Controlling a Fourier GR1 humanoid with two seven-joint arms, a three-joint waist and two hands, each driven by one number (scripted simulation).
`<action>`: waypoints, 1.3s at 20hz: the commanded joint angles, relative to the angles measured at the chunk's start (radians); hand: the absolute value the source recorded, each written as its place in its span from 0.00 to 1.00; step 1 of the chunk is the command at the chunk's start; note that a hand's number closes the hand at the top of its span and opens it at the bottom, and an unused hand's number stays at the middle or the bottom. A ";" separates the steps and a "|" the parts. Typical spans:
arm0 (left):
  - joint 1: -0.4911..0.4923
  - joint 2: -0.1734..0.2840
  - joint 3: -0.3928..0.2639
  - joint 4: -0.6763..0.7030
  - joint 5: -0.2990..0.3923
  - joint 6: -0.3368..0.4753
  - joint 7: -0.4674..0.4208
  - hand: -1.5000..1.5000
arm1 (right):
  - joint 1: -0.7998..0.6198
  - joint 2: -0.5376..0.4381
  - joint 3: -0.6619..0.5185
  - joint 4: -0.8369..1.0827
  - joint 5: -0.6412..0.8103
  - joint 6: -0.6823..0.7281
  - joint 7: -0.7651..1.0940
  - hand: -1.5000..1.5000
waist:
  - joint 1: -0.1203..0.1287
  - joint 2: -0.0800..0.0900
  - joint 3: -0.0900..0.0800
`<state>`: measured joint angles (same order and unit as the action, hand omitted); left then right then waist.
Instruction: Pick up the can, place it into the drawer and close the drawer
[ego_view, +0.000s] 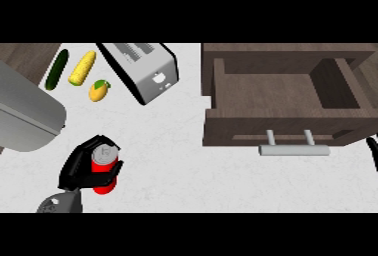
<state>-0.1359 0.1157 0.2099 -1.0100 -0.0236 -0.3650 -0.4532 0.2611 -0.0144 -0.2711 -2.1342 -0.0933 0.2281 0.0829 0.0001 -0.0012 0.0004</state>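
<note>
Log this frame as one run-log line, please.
stage: can grasped | left hand: shut on can, on counter at lower left | right hand: at right edge, fingers unclear | drawer: open, empty

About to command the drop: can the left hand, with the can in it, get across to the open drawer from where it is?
Probably yes. The left hand is curled round the can, the counter between it and the drawer looks bare, and the drawer stands open.

From my end: red can (104, 167) with a silver top inside my black left hand (87, 167) fingers (114, 170), white marbled surface (170, 165), dark brown drawer (284, 122).
</note>
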 joint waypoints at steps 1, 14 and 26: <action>-0.100 -0.035 0.115 0.046 0.045 0.187 0.066 1.00 | -0.019 -0.002 -0.001 0.008 0.003 -0.006 0.007 0.00 | -0.007 0.004 -0.001; -0.131 -0.114 -0.045 -0.289 0.032 0.337 0.299 1.00 | 0.098 0.014 0.059 -0.039 0.017 -0.040 -0.064 0.00 | -0.003 -0.001 0.000; -0.394 -0.116 -0.245 -0.437 0.024 0.525 0.612 1.00 | 0.035 0.013 0.025 -0.049 0.004 -0.027 0.006 0.00 | -0.005 0.000 0.000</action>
<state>-0.4393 0.0015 -0.0026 -1.3965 -0.0061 0.1337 0.0365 0.3072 -0.0181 -0.2700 -2.2109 -0.1270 0.2145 0.1061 -0.0061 -0.0017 0.0001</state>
